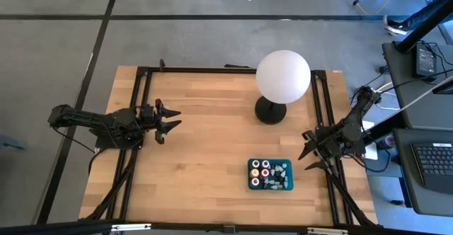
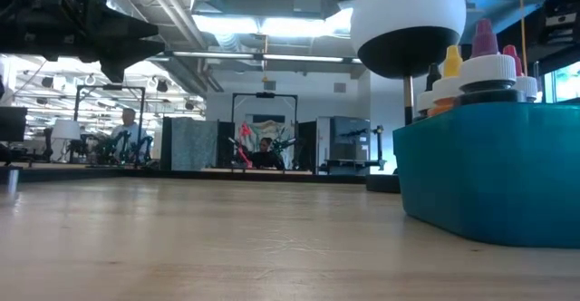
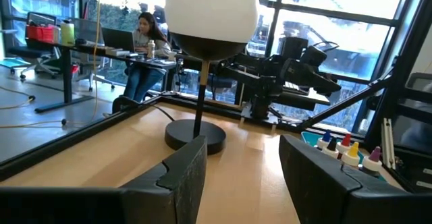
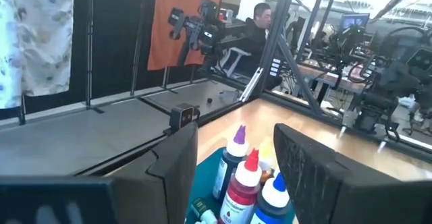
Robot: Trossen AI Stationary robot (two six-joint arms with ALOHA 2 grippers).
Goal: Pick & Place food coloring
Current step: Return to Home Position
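Teal tray (image 1: 270, 189): food coloring bottles (image 1: 265, 172) inside | left pincer (image 1: 177, 118) released | right pincer (image 1: 306, 161) released

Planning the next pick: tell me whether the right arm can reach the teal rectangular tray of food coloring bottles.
Probably yes: the right gripper hangs open beside the teal rectangular tray, and nothing stands between them in the high view.

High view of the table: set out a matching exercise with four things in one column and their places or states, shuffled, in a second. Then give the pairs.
Things:
1. left gripper
2. right gripper
3. teal tray
4. globe lamp

Places or states:
a. holds the food coloring bottles
b. open, by the table's right edge
c. stands on a round black base
d. open, over the table's left part

Pairs: 1-d, 2-b, 3-a, 4-c
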